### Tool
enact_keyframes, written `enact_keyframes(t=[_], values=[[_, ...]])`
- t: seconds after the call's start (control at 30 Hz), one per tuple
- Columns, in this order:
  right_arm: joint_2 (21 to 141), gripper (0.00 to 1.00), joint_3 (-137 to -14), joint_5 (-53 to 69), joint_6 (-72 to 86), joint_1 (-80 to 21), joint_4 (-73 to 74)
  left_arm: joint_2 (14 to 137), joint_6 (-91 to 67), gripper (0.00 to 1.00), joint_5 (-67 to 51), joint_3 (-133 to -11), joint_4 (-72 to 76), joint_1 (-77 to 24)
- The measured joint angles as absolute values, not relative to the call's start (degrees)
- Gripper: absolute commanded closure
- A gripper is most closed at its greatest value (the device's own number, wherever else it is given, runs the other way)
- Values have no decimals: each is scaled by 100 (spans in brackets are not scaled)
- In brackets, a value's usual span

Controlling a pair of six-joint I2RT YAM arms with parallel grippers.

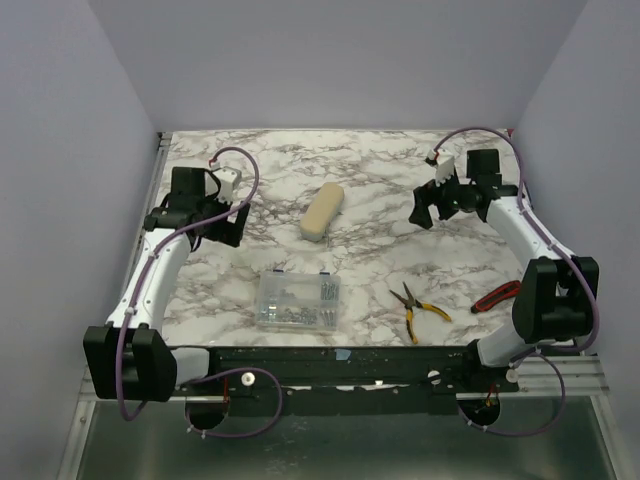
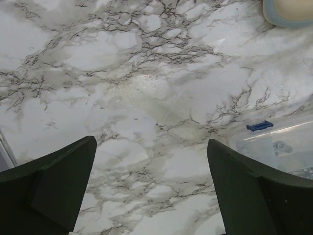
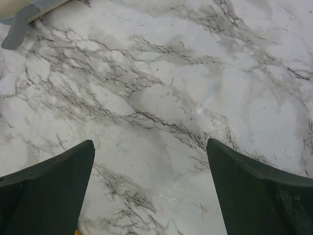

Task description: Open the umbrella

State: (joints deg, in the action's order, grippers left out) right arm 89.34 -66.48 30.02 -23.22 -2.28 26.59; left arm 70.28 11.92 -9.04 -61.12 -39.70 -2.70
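Note:
The umbrella (image 1: 322, 211) lies bundled in its cream sleeve on the marble table, near the middle toward the back. Its end shows at the top right of the left wrist view (image 2: 289, 11) and its end with a grey strap at the top left of the right wrist view (image 3: 24, 14). My left gripper (image 1: 222, 225) is open and empty over bare table, left of the umbrella. My right gripper (image 1: 432, 207) is open and empty over bare table, right of the umbrella. Neither touches it.
A clear plastic box of screws (image 1: 297, 301) sits near the front centre; its corner shows in the left wrist view (image 2: 279, 147). Yellow-handled pliers (image 1: 417, 308) and a red-and-black tool (image 1: 496, 296) lie at the front right. Grey walls close in the table.

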Motion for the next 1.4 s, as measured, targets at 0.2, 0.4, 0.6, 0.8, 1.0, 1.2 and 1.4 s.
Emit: enact_keyframes(t=[0.2, 0.4, 0.6, 0.8, 1.0, 1.2, 1.4], values=[[8792, 0, -6573, 3181, -2624, -228, 2663, 7629, 1229, 2, -1345, -6683, -4257, -454], [8449, 0, -6267, 3273, -2976, -228, 2681, 8639, 1179, 2, -1898, -7876, -4447, -805], [7891, 0, -6012, 3336, -3378, -228, 2864, 10134, 996, 8, -2923, -9393, -4799, -1111], [7334, 0, -5986, 3391, -3868, -228, 3391, 11128, 692, 16, -3675, -10184, -4943, -1188], [6834, 0, -5754, 3417, -4241, -228, 3658, 12066, 233, 29, -4007, -10923, -4895, -1299], [6757, 0, -5741, 3435, -4462, -228, 3811, 12938, -56, 33, -4121, -11695, -4969, -1511], [6759, 0, -5780, 3459, -4556, -228, 4014, 13373, -165, 34, -4152, -12143, -5006, -1774]])
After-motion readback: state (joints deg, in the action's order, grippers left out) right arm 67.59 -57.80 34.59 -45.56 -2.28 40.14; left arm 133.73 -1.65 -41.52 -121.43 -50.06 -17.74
